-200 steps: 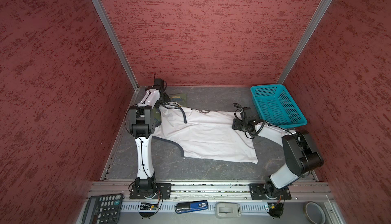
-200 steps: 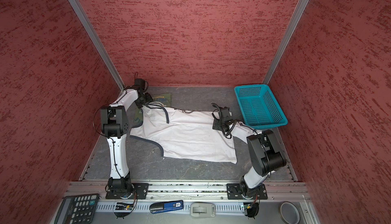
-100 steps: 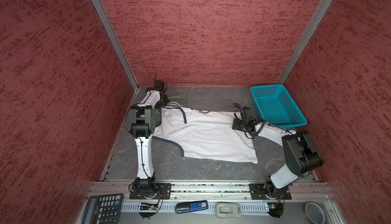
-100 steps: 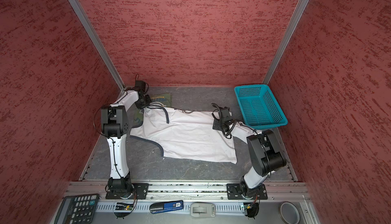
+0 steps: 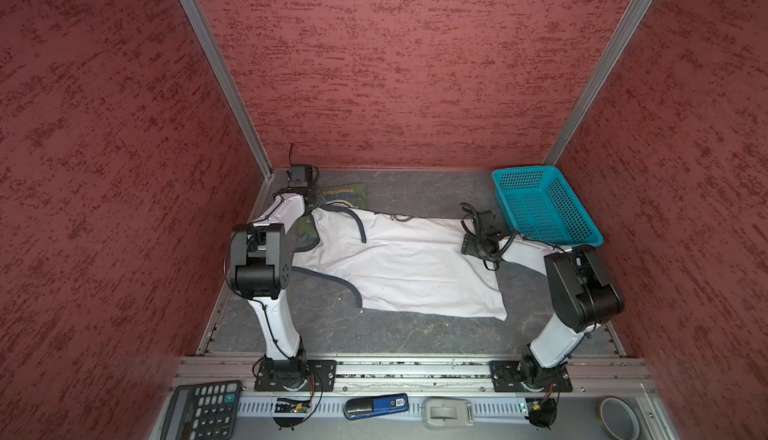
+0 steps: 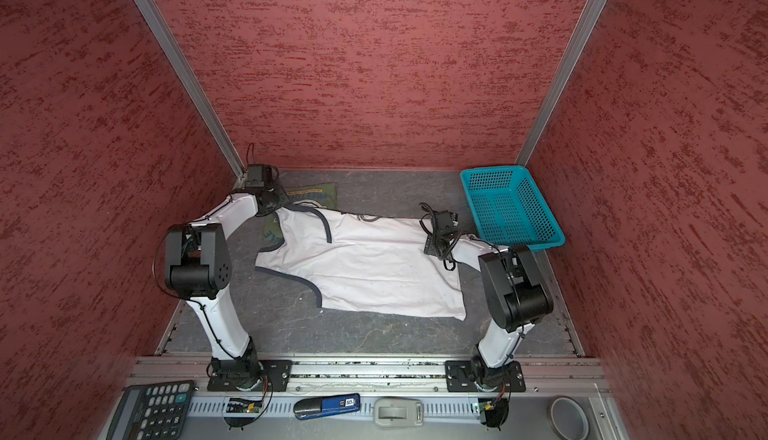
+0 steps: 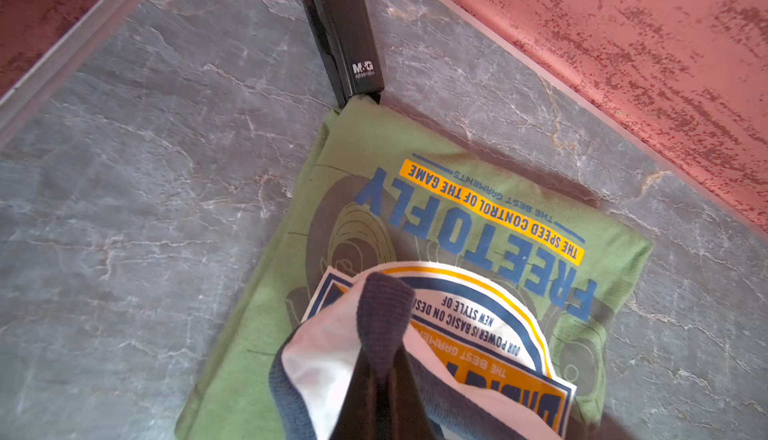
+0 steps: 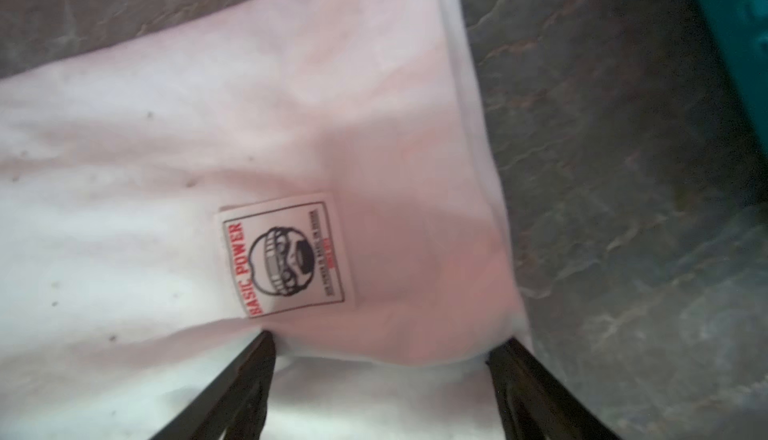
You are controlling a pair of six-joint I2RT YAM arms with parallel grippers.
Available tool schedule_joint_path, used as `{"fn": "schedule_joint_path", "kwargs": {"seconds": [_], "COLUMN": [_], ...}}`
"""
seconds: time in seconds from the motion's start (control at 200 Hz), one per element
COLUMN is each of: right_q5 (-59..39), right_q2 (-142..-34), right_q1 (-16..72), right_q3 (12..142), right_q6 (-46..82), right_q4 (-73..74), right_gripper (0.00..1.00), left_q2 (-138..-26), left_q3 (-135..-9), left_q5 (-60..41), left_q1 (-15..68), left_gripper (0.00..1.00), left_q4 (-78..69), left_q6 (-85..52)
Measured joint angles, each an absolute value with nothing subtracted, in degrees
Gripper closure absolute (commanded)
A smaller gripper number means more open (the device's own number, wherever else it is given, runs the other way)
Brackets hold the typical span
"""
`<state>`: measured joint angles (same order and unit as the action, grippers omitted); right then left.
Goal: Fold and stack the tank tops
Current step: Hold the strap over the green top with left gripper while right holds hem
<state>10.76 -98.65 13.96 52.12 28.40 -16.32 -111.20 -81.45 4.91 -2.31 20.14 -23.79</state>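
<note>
The white tank top (image 5: 399, 263) (image 6: 365, 267) lies spread across the middle of the table. Its far-left shoulder overlaps the folded olive green tank top (image 5: 349, 197) (image 7: 374, 159), whose blue-yellow print faces up. My left gripper (image 7: 380, 369) (image 5: 311, 205) is shut on the white top's grey-trimmed strap (image 7: 384, 313), which is pinched up over the olive top. My right gripper (image 8: 382, 340) (image 5: 478, 246) stands open at the white top's far-right hem, beside a small sewn label (image 8: 286, 255). Its fingers straddle a low ridge of white cloth (image 8: 208, 147).
A turquoise mesh basket (image 5: 519, 170) (image 6: 494, 170) stands at the back right, close to my right arm. A black stapler (image 7: 345, 30) lies in the back-left corner, touching the olive top. Red walls close in three sides. A calculator (image 5: 199, 411) and a tape roll (image 5: 619, 417) sit on the front rail.
My left gripper has closed on the white top's strap and shifted slightly at the back left. The right arm has moved slightly and the cloth has stayed largely still.
</note>
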Motion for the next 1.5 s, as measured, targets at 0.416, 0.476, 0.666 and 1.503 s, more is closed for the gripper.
{"fn": "schedule_joint_path", "kwargs": {"seconds": [0.416,0.476,0.666,1.503], "right_q5": [11.2,11.1,10.4,9.1], "right_q2": [-97.7,-96.2,-93.9,-96.1], "right_q1": [11.6,12.0,14.7,15.4], "right_q3": [54.7,55.4,57.5,52.5], "right_q6": [27.7,27.3,27.0,27.0], "right_q4": [-19.9,-20.1,-19.3,-17.6], "right_gripper": [0.19,0.19,0.19,0.19], "left_q2": [-114.1,-114.2,-117.4,-135.0], "left_q3": [-89.5,-91.7,-99.8,-114.9], "left_q5": [4.3,5.2,6.7,10.9], "left_q1": [-3.7,-3.1,-0.9,-1.0], "left_gripper": [0.4,0.4,0.4,0.59], "left_q4": [24.6,26.8,32.5,47.1], "left_q6": [-22.1,-22.0,-22.7,-25.9]}}
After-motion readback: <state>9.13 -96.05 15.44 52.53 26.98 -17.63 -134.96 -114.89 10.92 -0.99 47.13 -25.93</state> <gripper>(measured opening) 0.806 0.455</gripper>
